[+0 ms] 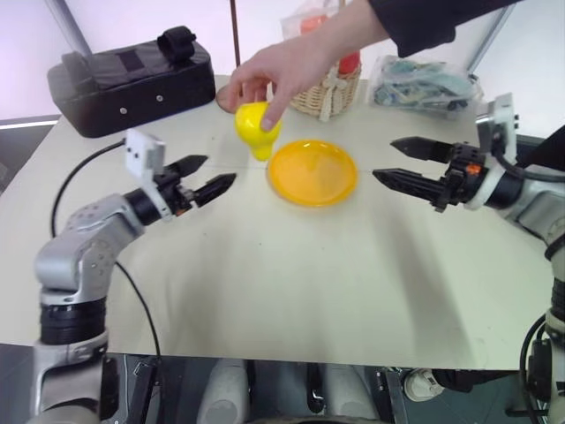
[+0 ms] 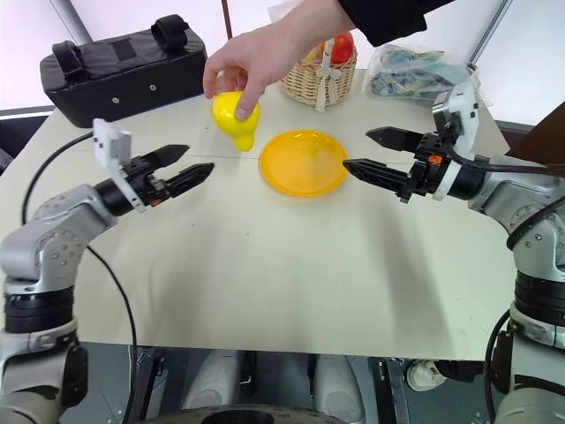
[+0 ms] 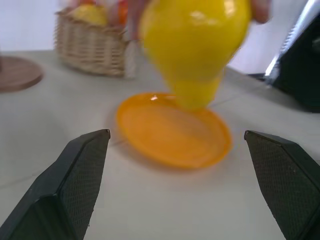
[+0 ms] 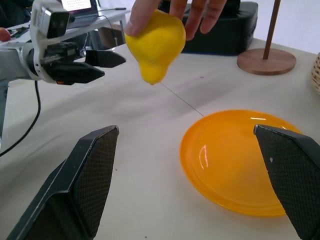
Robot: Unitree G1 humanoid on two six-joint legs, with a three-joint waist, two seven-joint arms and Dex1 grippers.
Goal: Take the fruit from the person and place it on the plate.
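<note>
Pale desk (image 1: 265, 291): the person's hand (image 1: 282, 71) dangles the fruit (image 1: 256, 128) just beside the plate (image 1: 312, 172), handover pending. Left wrist view: left gripper (image 3: 175, 170) fingers released; next, close around the fruit. Right gripper (image 4: 195, 175) likewise released.

Yellow pear-shaped fruit (image 1: 255, 127) held narrow end down in person's hand (image 1: 281, 71), beside empty orange plate (image 1: 312, 172)

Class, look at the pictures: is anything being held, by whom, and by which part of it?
The person's hand holds the fruit by its wide upper end, narrow end down. The left gripper and right gripper hold nothing.
</note>
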